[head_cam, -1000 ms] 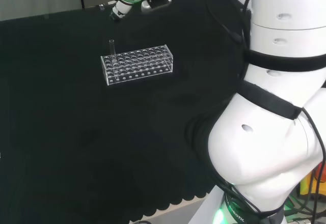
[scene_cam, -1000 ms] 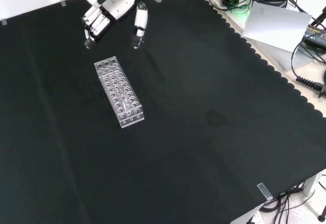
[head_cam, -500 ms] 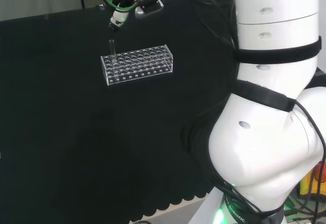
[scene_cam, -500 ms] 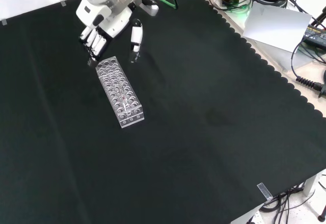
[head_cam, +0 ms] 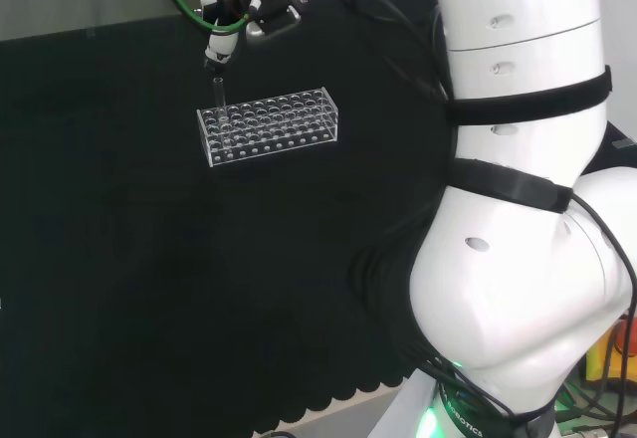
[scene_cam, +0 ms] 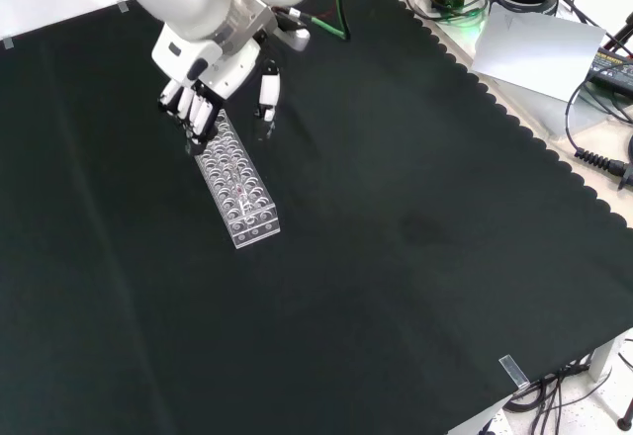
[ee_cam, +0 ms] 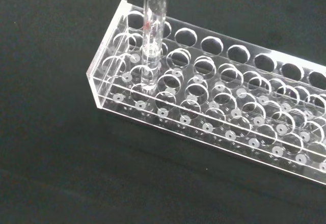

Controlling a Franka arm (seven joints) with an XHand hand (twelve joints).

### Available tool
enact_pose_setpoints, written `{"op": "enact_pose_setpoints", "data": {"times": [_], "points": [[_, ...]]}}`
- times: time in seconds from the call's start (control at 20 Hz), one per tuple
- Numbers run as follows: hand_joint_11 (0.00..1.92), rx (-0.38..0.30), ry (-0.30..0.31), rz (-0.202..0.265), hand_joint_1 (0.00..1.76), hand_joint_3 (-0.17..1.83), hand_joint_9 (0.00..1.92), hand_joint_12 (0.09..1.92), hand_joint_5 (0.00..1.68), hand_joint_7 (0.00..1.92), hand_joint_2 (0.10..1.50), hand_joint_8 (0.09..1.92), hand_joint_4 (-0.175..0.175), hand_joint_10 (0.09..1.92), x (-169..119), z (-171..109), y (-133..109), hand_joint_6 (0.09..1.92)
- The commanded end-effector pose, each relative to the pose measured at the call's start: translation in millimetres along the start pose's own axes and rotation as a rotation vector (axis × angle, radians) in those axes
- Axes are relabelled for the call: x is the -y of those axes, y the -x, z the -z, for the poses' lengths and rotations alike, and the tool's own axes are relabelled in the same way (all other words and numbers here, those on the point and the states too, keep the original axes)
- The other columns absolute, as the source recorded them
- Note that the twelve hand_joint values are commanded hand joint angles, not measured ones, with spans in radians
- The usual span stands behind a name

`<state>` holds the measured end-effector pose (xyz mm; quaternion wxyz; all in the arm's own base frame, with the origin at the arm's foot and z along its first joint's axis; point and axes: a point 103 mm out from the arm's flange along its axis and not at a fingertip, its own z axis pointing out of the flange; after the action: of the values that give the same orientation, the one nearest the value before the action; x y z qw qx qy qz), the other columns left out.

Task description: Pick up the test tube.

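The counter [scene_cam: 415, 257] is covered with a black cloth, and the white robot arm [head_cam: 518, 209] reaches over it from the near right of the head view. Toward 11 o'clock of the front view lies the clear plastic test tube rack with many round holes [scene_cam: 237, 188], a long block with its length running from 11 o'clock to 5 o'clock. The black and white hand [scene_cam: 203, 74] hangs above the far end of this rack, at the 11 o'clock end in the front view. Its fingers [scene_cam: 198, 109] point down and look nearly straight, with the thumb [scene_cam: 267, 89] set apart from them, so the hand is open and holds nothing.

The thin clear glass test tube [ee_cam: 154, 25] stands upright in a hole near the corner of the rack, at the 5 o'clock end in the front view. In the head view it rises above the left end of the rack, just under the fingertips.

I judge the tube to be light, stiff, smooth and fragile, so it may slip or crack when pinched badly. The best place to hold it seems the free upper part above the rack, between thumb and fingers, and then to lift it straight up.
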<state>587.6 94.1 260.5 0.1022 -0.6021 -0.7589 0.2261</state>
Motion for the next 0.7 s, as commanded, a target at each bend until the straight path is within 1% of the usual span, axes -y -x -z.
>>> {"op": "enact_pose_setpoints", "data": {"times": [0.05,0.2,0.35,0.5,0.7], "points": [[0.0,0.051,-0.027,0.017,0.79,0.09,0.48,1.57,0.54,0.67,0.96,0.89,-0.152,0.84,-10,-7,-11,0.17],[0.0,0.068,-0.04,0.02,0.8,0.1,0.5,1.57,0.55,0.68,0.95,0.88,-0.155,0.81,-14,-11,-12,0.21],[0.0,0.082,-0.061,0.019,0.81,0.16,0.51,1.57,0.5,0.68,0.92,0.87,-0.156,0.8,-17,-16,-12,0.37],[0.0,0.084,-0.076,0.02,0.81,0.23,0.52,1.57,0.46,0.69,0.89,0.87,-0.156,0.8,-18,-22,-12,0.48],[0.0,0.063,-0.08,0.021,0.81,0.25,0.52,1.57,0.45,0.69,0.88,0.88,-0.156,0.8,-19,-28,-13,0.51]]}}
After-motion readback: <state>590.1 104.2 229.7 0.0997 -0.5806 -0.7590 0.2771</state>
